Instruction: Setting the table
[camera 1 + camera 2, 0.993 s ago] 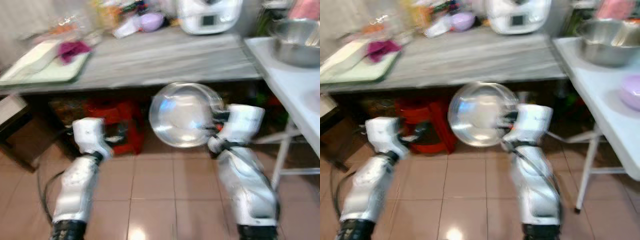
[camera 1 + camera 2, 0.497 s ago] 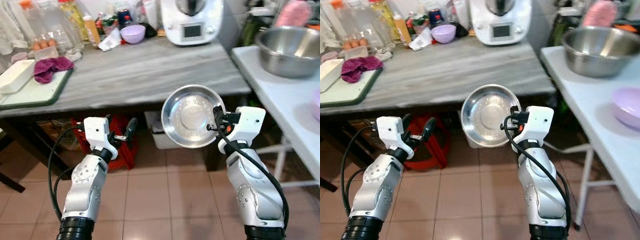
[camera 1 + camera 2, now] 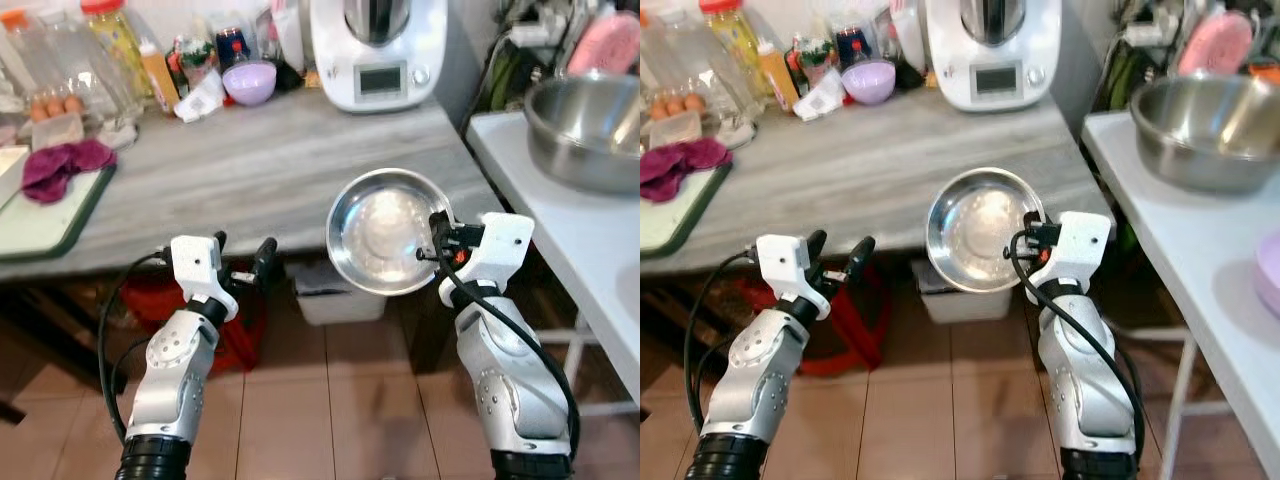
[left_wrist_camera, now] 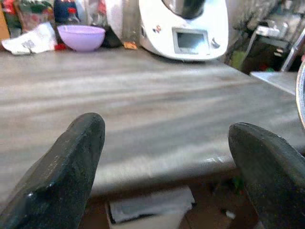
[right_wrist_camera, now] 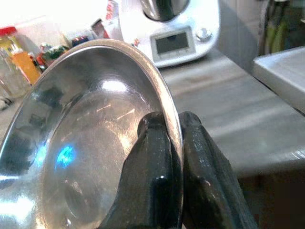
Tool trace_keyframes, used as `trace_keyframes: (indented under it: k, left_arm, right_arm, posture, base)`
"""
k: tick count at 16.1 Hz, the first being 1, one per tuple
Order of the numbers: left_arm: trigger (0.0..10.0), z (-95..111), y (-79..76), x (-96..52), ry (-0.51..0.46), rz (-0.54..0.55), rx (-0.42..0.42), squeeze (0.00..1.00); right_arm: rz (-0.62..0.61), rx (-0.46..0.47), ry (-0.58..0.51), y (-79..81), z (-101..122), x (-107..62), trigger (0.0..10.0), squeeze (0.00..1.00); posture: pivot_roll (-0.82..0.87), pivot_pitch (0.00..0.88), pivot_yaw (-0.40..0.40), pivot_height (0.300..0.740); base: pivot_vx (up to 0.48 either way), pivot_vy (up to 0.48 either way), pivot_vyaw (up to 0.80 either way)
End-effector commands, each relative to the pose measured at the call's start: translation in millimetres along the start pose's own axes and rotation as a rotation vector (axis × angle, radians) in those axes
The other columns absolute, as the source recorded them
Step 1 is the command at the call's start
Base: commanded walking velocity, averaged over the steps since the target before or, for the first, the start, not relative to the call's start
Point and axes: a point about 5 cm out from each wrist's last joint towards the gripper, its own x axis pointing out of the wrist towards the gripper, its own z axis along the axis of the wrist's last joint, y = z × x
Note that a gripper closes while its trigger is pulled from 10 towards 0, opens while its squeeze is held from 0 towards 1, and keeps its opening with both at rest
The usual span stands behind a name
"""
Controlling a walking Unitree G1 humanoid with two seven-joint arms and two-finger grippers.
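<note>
My right gripper point(image 3: 438, 240) is shut on the rim of a shiny steel bowl point(image 3: 385, 232), which it holds tilted on edge just in front of the grey wooden table point(image 3: 250, 170). In the right wrist view both fingers point(image 5: 155, 162) pinch the steel bowl point(image 5: 81, 152) at its rim. My left gripper point(image 3: 243, 262) is open with nothing between its fingers point(image 4: 71, 157), held low before the table's front edge.
On the table's far side stand a white kitchen machine point(image 3: 375, 50), a small purple bowl point(image 3: 249, 81), bottles point(image 3: 120, 35), an egg box point(image 3: 55, 108) and a green board point(image 3: 45, 210) with a purple cloth point(image 3: 65, 165). A white table point(image 3: 560, 190) on the right carries a large steel bowl point(image 3: 590, 125).
The camera has moved closer to the table and the picture has sharpened. The steel bowl stays in my right gripper; my left gripper stays open.
</note>
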Motion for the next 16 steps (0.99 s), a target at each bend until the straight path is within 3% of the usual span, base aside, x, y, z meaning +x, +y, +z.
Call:
trace_keyframes:
  k: [1, 3, 8, 14, 16]
  left_arm:
    - [10.0, 2.9, 10.7, -3.3, 0.003, 0.034, 0.019, 0.00]
    - [10.0, 2.6, 10.3, -3.4, 0.005, 0.034, 0.020, 0.00]
    - [10.0, 1.8, 9.5, -3.0, 0.010, 0.030, 0.016, 0.00]
    - [10.0, 5.4, 13.3, -10.9, 0.000, 0.050, 0.081, 0.00]
    - [10.0, 8.7, 14.2, -20.8, -0.014, 0.048, 0.137, 0.00]
  right_arm:
    - [0.032, 0.007, -0.023, 8.6, 4.6, 0.8, 10.0, 0.00]
    - [0.030, 0.010, -0.027, 7.8, 5.3, 0.6, 10.0, 0.00]
    - [0.023, 0.017, -0.029, 6.6, 5.9, 1.6, 10.0, 0.00]
    - [0.025, 0.013, -0.024, 5.7, 5.4, 2.0, 10.0, 0.00]
    - [0.023, 0.013, -0.023, 4.9, 5.2, 2.1, 10.0, 0.00]
  posture:
    - [-0.14, 0.091, 0.093, 0.740]
    - [-0.15, 0.093, 0.095, 0.740]
    - [-0.14, 0.095, 0.092, 0.740]
    - [-0.14, 0.100, 0.088, 0.740]
    - [-0.14, 0.101, 0.091, 0.740]
  base:
    - [0.472, 0.000, 0.00]
    - [0.409, 0.000, 0.79]
    - [0.447, 0.000, 0.00]
    - [0.000, 0.000, 0.00]
    - [0.000, 0.000, 0.00]
